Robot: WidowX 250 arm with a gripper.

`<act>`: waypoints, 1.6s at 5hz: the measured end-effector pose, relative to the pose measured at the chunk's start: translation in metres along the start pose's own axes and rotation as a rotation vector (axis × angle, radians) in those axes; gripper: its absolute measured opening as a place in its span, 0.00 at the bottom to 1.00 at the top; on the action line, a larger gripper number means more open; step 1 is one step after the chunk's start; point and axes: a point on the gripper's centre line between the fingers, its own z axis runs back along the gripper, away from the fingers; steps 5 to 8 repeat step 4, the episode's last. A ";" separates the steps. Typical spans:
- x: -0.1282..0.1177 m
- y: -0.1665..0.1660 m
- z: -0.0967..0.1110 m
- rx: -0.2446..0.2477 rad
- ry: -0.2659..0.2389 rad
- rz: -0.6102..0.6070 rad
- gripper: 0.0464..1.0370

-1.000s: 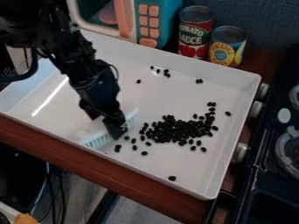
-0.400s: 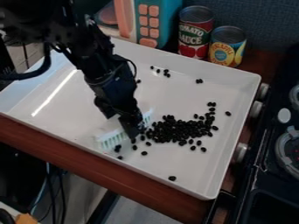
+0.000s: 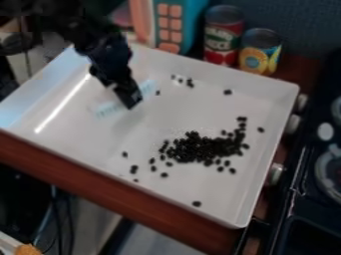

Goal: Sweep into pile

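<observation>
The black gripper [image 3: 128, 99] hangs over the upper left part of the white tray [image 3: 80, 142], shut on a pale brush [image 3: 106, 108] with light teal bristles. Right of the tray's middle lies a dense pile of black beans [image 3: 203, 148]. Stray beans [image 3: 134, 169] lie to the lower left of the pile, and one bean [image 3: 196, 203] is near the front right wall. A small group of beans [image 3: 190, 82] and another at the upper right [image 3: 228, 92] lie toward the back wall.
Behind the tray stand a red can [image 3: 224, 37], a yellow and blue can [image 3: 259, 52] and a teal toy microwave [image 3: 190, 25]. A black stove [image 3: 306, 199] flanks the tray's right side. The wooden counter [image 3: 86, 179] edge runs along the front.
Gripper and brush first moved right toward the pile, then back and up to the left, away from it. A few stray beans at the lower left shifted slightly.
</observation>
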 end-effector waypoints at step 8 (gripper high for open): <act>0.009 0.044 -0.024 -0.054 0.073 -0.113 0.92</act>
